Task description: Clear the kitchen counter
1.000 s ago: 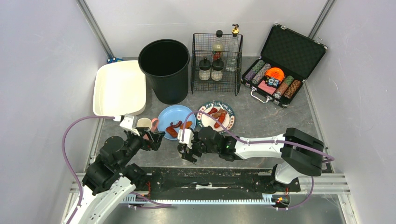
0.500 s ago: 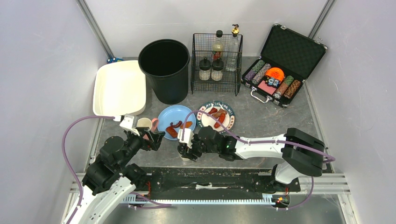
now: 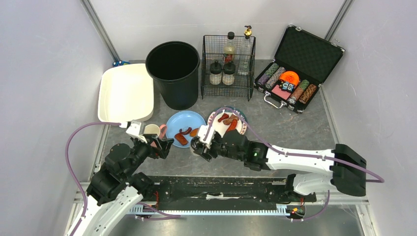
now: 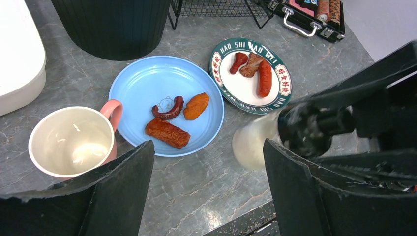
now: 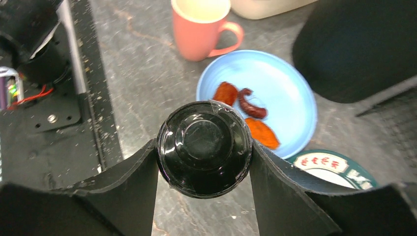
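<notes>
Counter (image 3: 290, 128): a dark grey stone-look top running from the black rail at the near edge to the back wall, with every item on it.

Standing items, far side: black bin (image 3: 173, 73), white tray (image 3: 125, 93) at far left, open case (image 3: 295, 73) at far right, and wire basket (image 3: 246, 91) between bin and case, with black-capped bottles inside.

Middle of the counter: blue plate (image 4: 147, 88) and patterned plate (image 4: 248, 45) side by side, both carrying food. A pink mug (image 4: 71, 141) sits just left of the blue plate.

Held item: a pale bottle (image 4: 251, 145) with a black cap (image 5: 204, 147).

Right end effector (image 3: 204, 146): clamped on the cap, with a finger against each side. The bottle is about upright, its base pointing down at the counter. The base is clear of the counter.

Left end effector (image 3: 160, 144): jaws wide apart, holding nothing, just beside the mug.

Assessment: the basket is the probable destination. It lies ahead of the right end effector and slightly to its right, beyond both plates. The bottle needs to be kept upright as it goes in. The right arm is the nearer one and already has the load.
</notes>
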Tool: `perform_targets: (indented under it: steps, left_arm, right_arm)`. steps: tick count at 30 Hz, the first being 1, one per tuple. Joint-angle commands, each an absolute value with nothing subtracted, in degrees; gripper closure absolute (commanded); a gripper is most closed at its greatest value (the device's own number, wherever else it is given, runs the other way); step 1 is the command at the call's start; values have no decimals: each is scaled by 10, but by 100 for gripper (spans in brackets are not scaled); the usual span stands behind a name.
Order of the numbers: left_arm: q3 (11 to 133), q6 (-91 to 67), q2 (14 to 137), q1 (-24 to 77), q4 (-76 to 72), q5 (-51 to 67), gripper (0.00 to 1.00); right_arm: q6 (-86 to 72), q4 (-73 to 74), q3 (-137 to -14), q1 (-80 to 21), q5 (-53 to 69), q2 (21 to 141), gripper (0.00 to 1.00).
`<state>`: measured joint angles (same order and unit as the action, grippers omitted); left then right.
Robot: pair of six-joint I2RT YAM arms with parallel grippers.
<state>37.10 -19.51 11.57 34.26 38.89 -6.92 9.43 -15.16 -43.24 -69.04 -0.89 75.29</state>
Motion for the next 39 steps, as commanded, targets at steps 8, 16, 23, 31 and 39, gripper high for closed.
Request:
perform_targets:
  steps: [8, 16, 23, 31, 39]
  left_arm:
    - [367, -175, 118, 346, 372, -60, 13]
    - [367, -174, 115, 346, 372, -61, 13]
    - [367, -174, 114, 346, 372, -62, 13]
    - [367, -174, 114, 345, 372, -64, 13]
    - [367, -174, 113, 345, 372, -64, 13]
  right_arm:
    - [106, -146, -476, -691, -212, 662, 100]
    - [101, -145, -510, -639, -261, 660, 100]
    - [64, -137, -559, -556, -246, 691, 100]
    - [47, -129, -644, -496, -243, 765, 100]
    - [21, -129, -741, -455, -222, 854, 100]
